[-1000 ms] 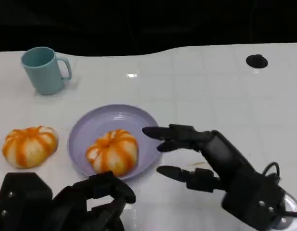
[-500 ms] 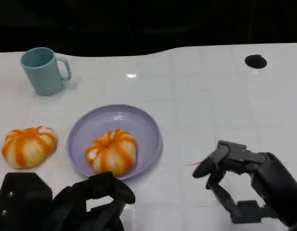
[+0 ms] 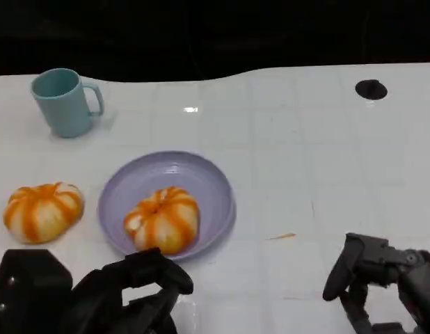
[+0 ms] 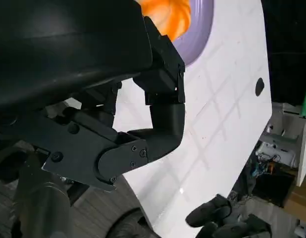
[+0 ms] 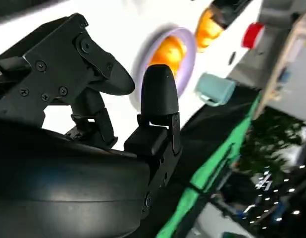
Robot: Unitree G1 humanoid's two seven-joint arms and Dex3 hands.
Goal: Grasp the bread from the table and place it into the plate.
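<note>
An orange-striped bread (image 3: 163, 219) lies in the purple plate (image 3: 166, 170) at centre left. A second striped bread (image 3: 42, 211) sits on the white table left of the plate. My left hand (image 3: 104, 296) is at the lower left, just in front of the plate, with its fingers curled in and holding nothing. At the lower right, my right hand (image 3: 382, 285) is well away from the plate, fingers curled down and empty. The right wrist view shows the plate (image 5: 187, 37), the bread in it (image 5: 168, 49) and the other bread (image 5: 208, 27) beyond my curled right hand (image 5: 103, 99).
A teal mug (image 3: 65, 101) stands at the back left. There is a dark round hole (image 3: 371, 88) at the back right of the table (image 3: 305, 153). A small orange crumb (image 3: 281, 236) lies right of the plate.
My right hand has pulled back from beside the plate toward the lower right, and its fingers have curled in. The left hand and both breads have stayed put.
</note>
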